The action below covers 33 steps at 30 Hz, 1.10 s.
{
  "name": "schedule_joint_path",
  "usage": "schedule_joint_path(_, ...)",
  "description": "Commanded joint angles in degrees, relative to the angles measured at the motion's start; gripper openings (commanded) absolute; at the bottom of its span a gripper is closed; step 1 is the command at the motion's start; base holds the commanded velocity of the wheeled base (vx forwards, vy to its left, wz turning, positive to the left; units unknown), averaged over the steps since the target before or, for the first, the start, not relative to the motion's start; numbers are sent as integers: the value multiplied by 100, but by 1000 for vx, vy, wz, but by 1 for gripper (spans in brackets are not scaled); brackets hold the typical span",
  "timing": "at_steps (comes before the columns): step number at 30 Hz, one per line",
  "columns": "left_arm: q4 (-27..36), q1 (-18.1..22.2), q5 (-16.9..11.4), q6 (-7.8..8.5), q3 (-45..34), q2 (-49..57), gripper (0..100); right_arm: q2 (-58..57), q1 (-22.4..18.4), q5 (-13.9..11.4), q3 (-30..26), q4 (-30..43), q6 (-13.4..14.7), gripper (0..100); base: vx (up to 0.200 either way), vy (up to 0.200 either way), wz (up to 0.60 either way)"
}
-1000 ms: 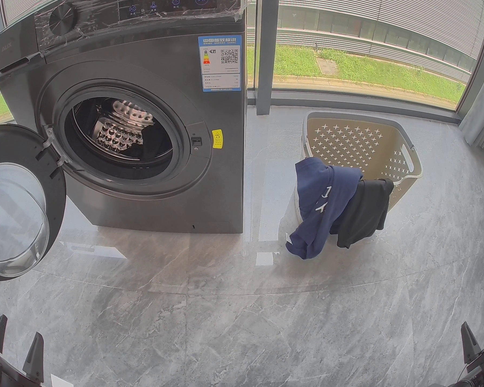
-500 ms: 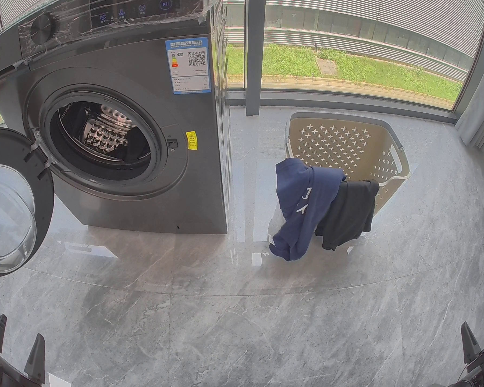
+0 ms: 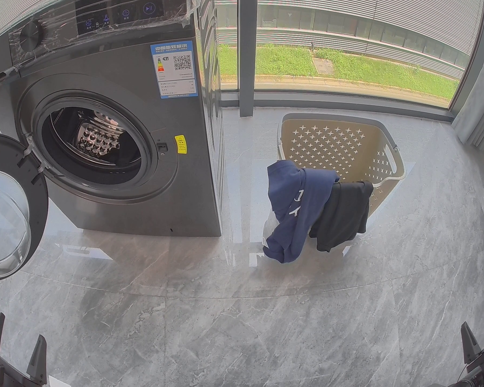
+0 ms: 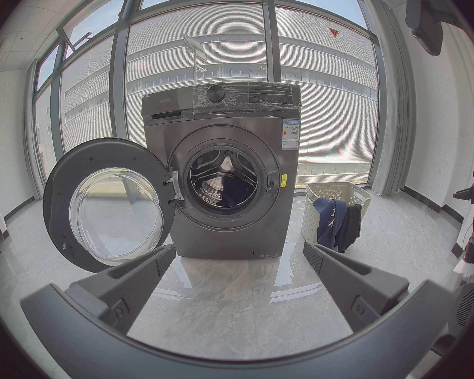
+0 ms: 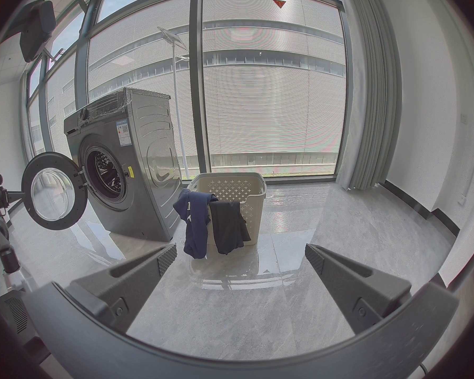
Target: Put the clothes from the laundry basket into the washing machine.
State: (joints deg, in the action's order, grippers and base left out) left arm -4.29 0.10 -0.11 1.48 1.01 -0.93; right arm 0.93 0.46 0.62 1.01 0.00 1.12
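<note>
A beige laundry basket [image 3: 379, 149] [image 4: 353, 189] [image 5: 250, 185] stands on the floor right of the grey washing machine [image 3: 193, 151] [image 4: 295, 196] [image 5: 152, 159]. Over its near rim hang a navy garment [image 3: 293, 210] [image 4: 329, 222] [image 5: 196, 225] and a black garment [image 3: 343, 216] [image 4: 351, 226] [image 5: 226, 226]. The machine's round door [image 3: 8, 210] [image 4: 108, 203] [image 5: 52, 190] is swung wide to the left, and the steel drum [image 3: 94, 138] shows inside. My left gripper [image 3: 15, 345] [image 4: 239, 277] and right gripper [image 3: 481, 331] [image 5: 239, 277] are both open and empty, low and far from the basket.
Tall windows [image 3: 355, 33] run behind the machine and basket, with a curtain [image 3: 481, 108] at the right. Glossy grey floor [image 3: 242, 318] lies between me and the basket.
The whole head view has shifted: machine and basket now sit further left in the picture, so the camera moved. The clothes and both grippers look unchanged.
</note>
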Motion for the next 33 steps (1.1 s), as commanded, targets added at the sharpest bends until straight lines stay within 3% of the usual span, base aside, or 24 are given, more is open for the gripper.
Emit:
schedule_joint_path(1,-2,-1,2,-7,-101,93,100,-93,6,-1,-92,0,2,100,0,0,0)
schedule_joint_path(7,-2,-1,55,-60,-101,93,100,-93,6,-1,-92,0,2,100,0,0,0)
schedule_joint_path(11,-2,-1,239,-42,-101,93,100,-93,6,-1,-92,0,2,100,0,-200,0)
schedule_joint_path(17,-2,-1,213,-104,-101,93,100,-93,-2,-1,-92,0,2,100,0,-200,0)
schedule_joint_path(22,-2,-10,64,-112,-101,93,100,-93,6,-1,-92,0,2,100,0,-200,0)
schedule_joint_path(28,-72,-10,-59,-24,-101,93,100,-93,6,-1,-92,9,2,100,0,0,0)
schedule_joint_path(32,-89,-10,-121,-68,224,84,100,-93,6,-1,-92,0,2,100,0,0,0)
schedule_joint_path(33,-81,-10,-393,-95,391,31,100,-93,-2,-1,-92,0,2,100,0,0,0)
